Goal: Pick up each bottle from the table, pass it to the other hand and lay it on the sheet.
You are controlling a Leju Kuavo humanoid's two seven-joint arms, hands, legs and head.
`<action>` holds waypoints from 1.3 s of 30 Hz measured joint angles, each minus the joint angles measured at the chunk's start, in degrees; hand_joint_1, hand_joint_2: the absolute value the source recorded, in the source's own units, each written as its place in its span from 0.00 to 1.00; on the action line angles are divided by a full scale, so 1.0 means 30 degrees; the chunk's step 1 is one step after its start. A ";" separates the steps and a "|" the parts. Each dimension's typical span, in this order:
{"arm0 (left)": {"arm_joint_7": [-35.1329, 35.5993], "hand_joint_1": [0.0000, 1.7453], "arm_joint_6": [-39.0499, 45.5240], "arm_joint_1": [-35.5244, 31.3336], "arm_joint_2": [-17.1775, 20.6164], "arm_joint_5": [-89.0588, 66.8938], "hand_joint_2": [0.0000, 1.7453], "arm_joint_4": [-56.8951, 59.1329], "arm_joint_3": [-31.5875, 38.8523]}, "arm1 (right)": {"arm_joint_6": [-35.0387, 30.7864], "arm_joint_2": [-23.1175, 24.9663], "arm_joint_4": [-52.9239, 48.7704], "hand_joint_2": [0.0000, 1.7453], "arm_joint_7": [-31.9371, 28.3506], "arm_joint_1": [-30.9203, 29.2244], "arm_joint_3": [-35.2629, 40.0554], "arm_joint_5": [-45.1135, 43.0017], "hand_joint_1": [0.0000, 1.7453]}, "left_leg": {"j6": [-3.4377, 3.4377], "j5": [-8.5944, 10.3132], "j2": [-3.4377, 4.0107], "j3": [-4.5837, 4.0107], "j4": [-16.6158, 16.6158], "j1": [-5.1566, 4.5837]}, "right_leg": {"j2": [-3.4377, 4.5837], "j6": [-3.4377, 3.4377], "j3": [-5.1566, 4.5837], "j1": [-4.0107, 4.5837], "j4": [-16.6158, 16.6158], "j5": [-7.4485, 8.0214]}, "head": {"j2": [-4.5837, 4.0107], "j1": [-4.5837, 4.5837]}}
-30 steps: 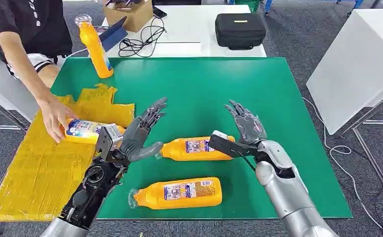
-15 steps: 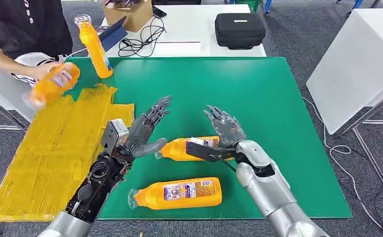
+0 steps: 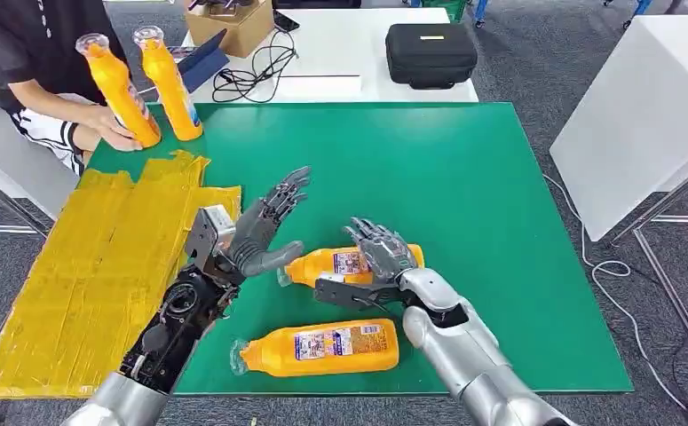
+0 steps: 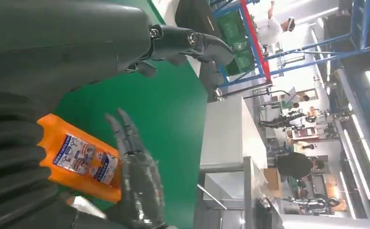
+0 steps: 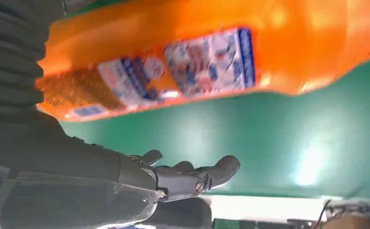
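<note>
Reaching for the farther of two lying orange bottles [image 3: 344,264], the right hand [image 3: 377,253] hangs spread-fingered over the bottle's base end, holding nothing; whether the fingertips touch the plastic cannot be told from the head view, and in the right wrist view the labelled body [image 5: 211,62] lies close beside the palm without being enclosed. The left hand [image 3: 256,238] waits with its fingers apart and empty, just beside the bottle's cap end and near the edge of the yellow sheet [image 3: 83,266]. A second orange bottle [image 3: 322,348] lies on its side closer to the robot on the green worktop [image 3: 464,177], apart from both hands. At the far left corner a person's hand [image 3: 114,131] rests on one of two upright orange bottles [image 3: 120,90], with its neighbour [image 3: 171,84] just beside it; the sheet itself carries no bottle. By judgement, the step in hand is the pick-up of the farther lying bottle, with hand-over and laying down not yet done. The next move calls for the right hand to settle lower and wrap the body firmly, since a smooth round bottle may roll away under a partial grip, then lift it toward the waiting left palm.
</note>
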 measured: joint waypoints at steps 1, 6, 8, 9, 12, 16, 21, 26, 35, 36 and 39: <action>0.0036 0.00 0.0037 0.0002 0.0000 0.0015 1.00 0.0000 -0.0029 | -0.0015 0.0095 0.0284 1.00 0.0175 -0.0074 0.0051 0.0044 0.00 | 0.0000 0.0000 0.0000 0.0000 0.0000 0.0000 | 0.0000 0.0000 -0.0001 0.0001 0.0000 0.0000 | 0.0000 0.0007; 0.0211 0.00 0.0226 0.0026 0.0000 0.0087 1.00 0.0029 -0.0116 | -0.0175 0.0364 0.1814 1.00 0.1640 -0.0622 0.0240 0.0817 0.00 | 0.0000 0.0001 -0.0001 0.0001 0.0000 0.0000 | 0.0000 0.0000 0.0000 0.0002 0.0000 0.0000 | 0.0000 0.0007; 0.0240 0.00 0.0233 0.0052 0.0000 0.0087 1.00 0.0029 -0.0116 | -0.0175 0.0371 0.2207 1.00 0.1814 -0.0717 0.0240 0.0933 0.00 | 0.0000 0.0001 -0.0002 0.0001 0.0000 0.0000 | -0.0001 0.0000 0.0002 0.0002 0.0001 0.0000 | 0.0000 0.0007; 0.0248 0.00 0.0233 0.0058 0.0000 0.0087 1.00 0.0029 -0.0117 | -0.0175 0.0393 0.2367 1.00 0.1858 -0.0739 0.0240 0.0969 0.00 | 0.0000 0.0001 0.0000 0.0001 0.0000 0.0000 | 0.0000 0.0000 0.0002 0.0002 0.0001 0.0000 | 0.0000 0.0007; 0.0248 0.00 0.0233 0.0059 0.0000 0.0080 1.00 0.0029 -0.0124 | -0.0175 0.0430 0.2717 1.00 0.1879 -0.0758 0.0247 0.1013 0.00 | 0.0000 0.0001 -0.0001 0.0000 0.0001 0.0000 | 0.0000 0.0000 0.0000 0.0000 0.0001 0.0000 | 0.0000 0.0007; 0.0284 0.00 0.0189 0.0058 0.0000 0.0080 1.00 0.0080 -0.0131 | 0.0007 0.0481 0.3220 1.00 0.2280 -0.1030 0.0255 0.1282 0.00 | 0.0000 0.0000 0.0000 0.0001 0.0000 0.0000 | 0.0000 0.0000 0.0000 0.0000 0.0000 0.0000 | 0.0000 0.0000; 0.0320 0.00 0.0182 0.0049 -0.0015 0.0080 1.00 0.0379 -0.0131 | 0.0284 0.0597 0.3977 1.00 0.2980 -0.1530 0.0255 0.1829 0.00 | 0.0000 0.0002 0.0000 0.0006 0.0000 0.0001 | 0.0000 0.0000 0.0002 0.0001 0.0000 0.0000 | 0.0000 0.0000; 0.0408 0.00 0.0292 0.0023 -0.0065 0.0080 1.00 0.0641 -0.0116 | 0.0678 0.0787 0.4509 1.00 0.3103 -0.1881 0.0218 0.1960 0.89 | 0.0000 0.0004 0.0006 0.0011 0.0000 0.0001 | 0.0003 0.0000 0.0008 0.0001 0.0001 0.0001 | 0.0000 0.0000; 0.0591 0.00 0.0481 0.0002 -0.0102 0.0094 1.00 0.0809 -0.0044 | 0.1741 0.1217 0.5492 1.00 0.3162 -0.2551 0.0189 0.2288 1.00 | 0.0000 0.0004 0.0004 0.0016 0.0001 0.0001 | 0.0002 0.0000 0.0010 0.0002 0.0000 0.0001 | 0.0000 0.0007; 0.0597 0.00 0.0481 -0.0011 -0.0102 0.0095 1.00 0.0852 -0.0036 | 0.1778 0.1245 0.5579 1.00 0.3169 -0.2621 0.0189 0.2288 1.00 | 0.0000 0.0004 0.0004 0.0016 0.0000 0.0001 | 0.0002 0.0000 0.0010 0.0002 0.0001 0.0001 | 0.0000 0.0007; 0.0597 0.00 0.0481 -0.0062 -0.0102 0.0117 1.00 0.0969 -0.0007 | 0.1785 0.1267 0.5769 1.00 0.3169 -0.2767 0.0189 0.2288 1.00 | 0.0000 0.0004 0.0004 0.0018 0.0000 0.0001 | 0.0002 0.0000 0.0013 0.0002 0.0001 0.0001 | 0.0000 0.0000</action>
